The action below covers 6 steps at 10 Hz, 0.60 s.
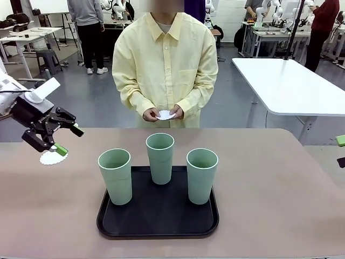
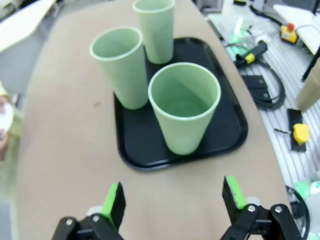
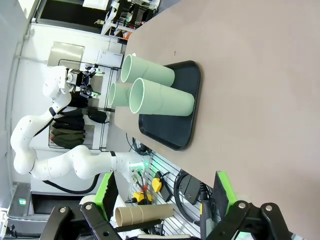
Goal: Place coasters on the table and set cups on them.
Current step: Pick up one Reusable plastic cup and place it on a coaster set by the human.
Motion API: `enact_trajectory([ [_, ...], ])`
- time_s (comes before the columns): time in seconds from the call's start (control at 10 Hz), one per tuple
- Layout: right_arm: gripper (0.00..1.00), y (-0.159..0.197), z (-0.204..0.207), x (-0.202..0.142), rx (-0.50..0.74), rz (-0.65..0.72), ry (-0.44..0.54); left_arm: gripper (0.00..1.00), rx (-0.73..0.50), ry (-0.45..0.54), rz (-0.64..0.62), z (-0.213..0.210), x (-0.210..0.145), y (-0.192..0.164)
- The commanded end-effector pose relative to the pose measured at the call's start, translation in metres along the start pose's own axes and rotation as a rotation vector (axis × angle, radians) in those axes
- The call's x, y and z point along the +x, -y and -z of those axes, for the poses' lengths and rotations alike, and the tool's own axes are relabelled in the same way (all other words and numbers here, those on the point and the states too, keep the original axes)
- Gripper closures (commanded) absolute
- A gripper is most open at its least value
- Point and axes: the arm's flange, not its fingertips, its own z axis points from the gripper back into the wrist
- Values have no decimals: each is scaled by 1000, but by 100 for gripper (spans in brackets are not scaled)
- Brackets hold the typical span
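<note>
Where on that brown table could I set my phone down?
The widest bare stretch lies right of the black tray, out to the table edge. The strip between tray and person is free too. Crowded: the tray with its three cups, and the left, where the left gripper hangs by a coaster.

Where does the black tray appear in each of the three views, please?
Front view: the black tray lies low in the centre.
Left wrist view: the tray sits mid-picture, slightly right.
Right wrist view: the tray is upper middle, turned sideways.
Shared landmark: the three mint-green cups standing on it.
</note>
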Motion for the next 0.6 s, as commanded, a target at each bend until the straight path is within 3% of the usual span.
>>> enact_trajectory([
  [0.0,0,1,0,0,13,-7,-2,0,-4,6,1,-2,-2,1],
  [0.2,0,1,0,0,13,-7,-2,0,-32,101,41,3,-8,-11],
  [0.5,0,1,0,0,13,-7,-2,0,-39,268,79,38,-39,2],
])
